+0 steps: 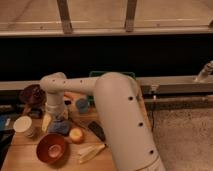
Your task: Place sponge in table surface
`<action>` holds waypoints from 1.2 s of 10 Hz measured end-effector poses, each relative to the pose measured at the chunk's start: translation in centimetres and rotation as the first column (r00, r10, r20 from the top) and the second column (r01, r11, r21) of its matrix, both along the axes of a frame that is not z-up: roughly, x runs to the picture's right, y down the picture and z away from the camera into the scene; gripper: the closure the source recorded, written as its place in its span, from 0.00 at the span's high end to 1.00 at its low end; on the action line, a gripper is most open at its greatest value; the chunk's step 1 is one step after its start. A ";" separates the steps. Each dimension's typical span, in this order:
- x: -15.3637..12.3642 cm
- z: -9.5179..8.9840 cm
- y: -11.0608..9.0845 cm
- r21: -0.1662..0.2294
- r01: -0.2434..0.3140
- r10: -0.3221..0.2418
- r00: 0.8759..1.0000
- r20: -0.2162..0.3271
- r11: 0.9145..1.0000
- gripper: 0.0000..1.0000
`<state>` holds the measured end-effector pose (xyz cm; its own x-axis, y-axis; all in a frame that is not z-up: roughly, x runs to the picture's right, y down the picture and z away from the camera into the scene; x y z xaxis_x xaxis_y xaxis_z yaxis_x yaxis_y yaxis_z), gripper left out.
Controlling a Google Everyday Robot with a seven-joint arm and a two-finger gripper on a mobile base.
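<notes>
The white arm (pixel 120 120) bends over the wooden table (pixel 20 156). Its gripper (pixel 55 114) is low at the table's left side, just above the blue sponge (pixel 60 128). The sponge sits on the table behind a brown bowl (pixel 50 148) and beside a small orange object (pixel 76 135). Whether the gripper grips the sponge cannot be told.

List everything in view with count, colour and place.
sponge: one, blue, table's left-centre
bowl: one, reddish-brown, front left
dark bowl: one, maroon, back left
white cup: one, white, left edge
blue cup: one, blue, beside the arm
round object: one, orange, right of sponge
flat object: one, black, right of round object
pale strips: count unclear, yellowish, front centre
table: one, wood-brown, below everything
arm: one, white, over table's right side
gripper: one, white, just above sponge
</notes>
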<state>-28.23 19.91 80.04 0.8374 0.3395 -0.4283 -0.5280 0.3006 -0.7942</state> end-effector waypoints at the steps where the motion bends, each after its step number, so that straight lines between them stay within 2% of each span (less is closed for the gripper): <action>1: -0.7 0.5 0.3 -0.011 0.008 -0.008 1.000 0.006 1.000 0.80; 4: -1.2 1.0 0.8 -0.026 0.014 -0.013 1.000 0.009 1.000 0.80; 7: -1.7 0.7 1.7 -0.032 0.021 -0.020 1.000 0.007 0.999 0.80; 10: -1.6 0.8 2.2 -0.040 0.002 -0.001 1.000 0.006 0.999 0.78; 12: -1.6 0.7 2.1 -0.041 0.006 -0.006 1.000 0.007 0.999 0.60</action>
